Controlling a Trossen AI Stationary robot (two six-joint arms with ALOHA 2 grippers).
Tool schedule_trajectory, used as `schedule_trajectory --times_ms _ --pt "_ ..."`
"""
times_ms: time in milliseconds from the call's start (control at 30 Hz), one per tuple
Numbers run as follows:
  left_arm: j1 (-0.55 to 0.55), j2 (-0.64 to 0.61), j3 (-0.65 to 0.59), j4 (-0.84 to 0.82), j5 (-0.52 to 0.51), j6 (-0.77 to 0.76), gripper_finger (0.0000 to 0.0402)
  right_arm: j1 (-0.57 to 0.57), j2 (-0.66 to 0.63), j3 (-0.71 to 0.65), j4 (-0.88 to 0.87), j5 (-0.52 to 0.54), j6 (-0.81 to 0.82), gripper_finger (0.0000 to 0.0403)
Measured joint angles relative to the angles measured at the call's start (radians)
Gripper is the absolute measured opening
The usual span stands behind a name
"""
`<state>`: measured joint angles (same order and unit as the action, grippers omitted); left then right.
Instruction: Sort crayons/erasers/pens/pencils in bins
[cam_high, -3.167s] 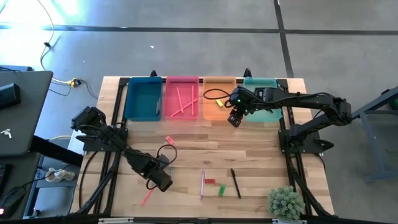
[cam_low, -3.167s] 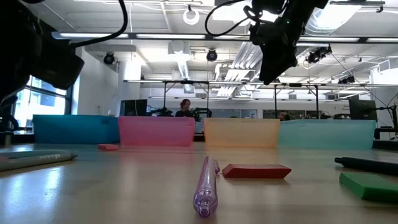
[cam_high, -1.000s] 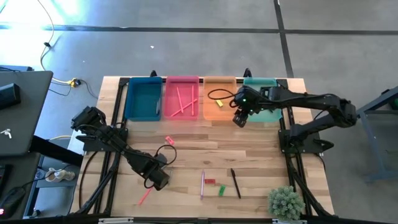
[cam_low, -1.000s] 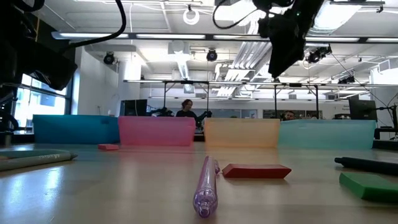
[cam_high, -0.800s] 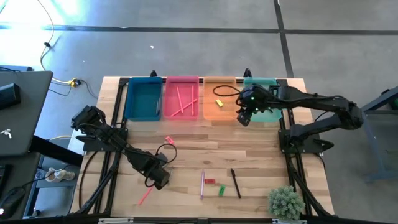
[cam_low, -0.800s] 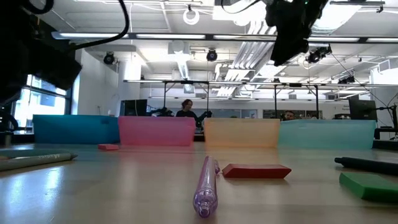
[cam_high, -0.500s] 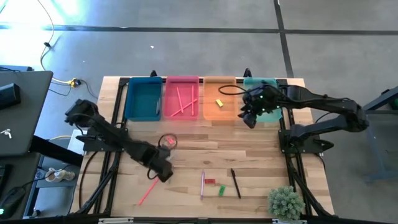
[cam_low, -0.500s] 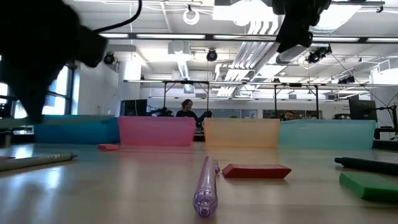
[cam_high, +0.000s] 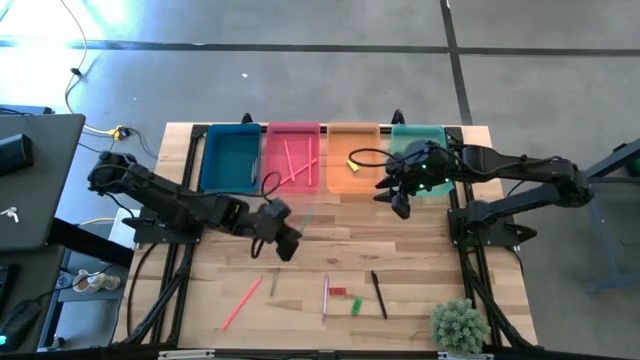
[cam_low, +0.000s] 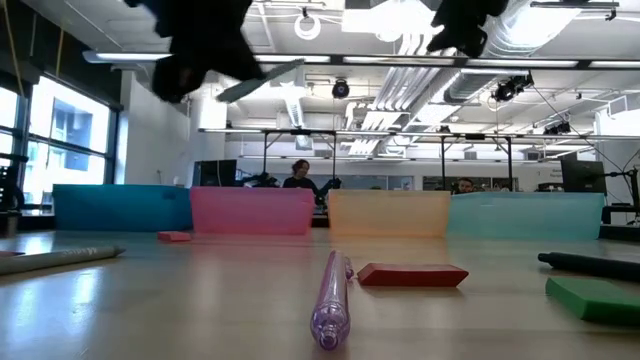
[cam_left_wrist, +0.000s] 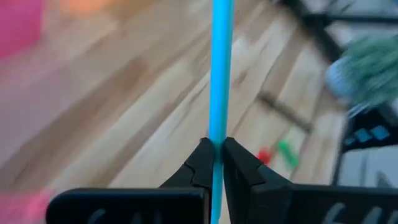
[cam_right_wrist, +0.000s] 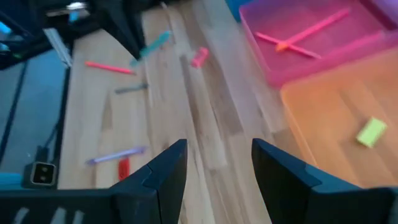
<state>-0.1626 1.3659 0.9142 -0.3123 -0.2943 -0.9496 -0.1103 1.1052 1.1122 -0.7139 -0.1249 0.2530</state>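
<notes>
Scanning from the front edge of the desk (cam_high: 200, 330): a pink pencil (cam_high: 240, 302) lies slanted toward the front-left corner, with a grey stick (cam_high: 273, 283) just beyond it. Near the middle of that edge sit a purple pen (cam_high: 325, 297), a red eraser (cam_high: 338, 292), a green eraser (cam_high: 356, 304) and a black pen (cam_high: 379, 294) (a small green plant (cam_high: 458, 323) holds the front-right corner).

Mid-desk, the left gripper (cam_high: 285, 240) hangs above the wood, jaws clamped tight on a teal stick (cam_left_wrist: 219, 74).

Further back, the right gripper (cam_high: 400, 207) hovers just in front of the orange bin (cam_high: 335, 185) and mint bin (cam_high: 410, 133), fingers partly open and carrying nothing.

Along the far edge, the teal bin (cam_high: 230, 158) comes first, then the pink bin (cam_high: 275, 180) with pink pencils (cam_high: 290, 165) inside. A yellow eraser (cam_high: 353, 163) is in the orange bin.
</notes>
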Motion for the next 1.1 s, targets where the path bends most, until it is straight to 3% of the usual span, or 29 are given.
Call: schedule_trajectory --times_ms 500,800,1100 --pt "0.139 0.007 0.000 0.467 0.022 0.273 0.0001 0.041 0.000 0.000 0.164 0.002 -0.004 0.0172" --pt "0.163 0.007 0.000 0.607 0.022 0.386 0.0001 0.041 0.015 0.000 0.390 0.011 -0.033 0.0172" --pt "0.171 0.007 0.000 0.626 0.022 0.422 0.0001 0.042 0.118 0.001 0.608 0.010 -0.027 0.0172"
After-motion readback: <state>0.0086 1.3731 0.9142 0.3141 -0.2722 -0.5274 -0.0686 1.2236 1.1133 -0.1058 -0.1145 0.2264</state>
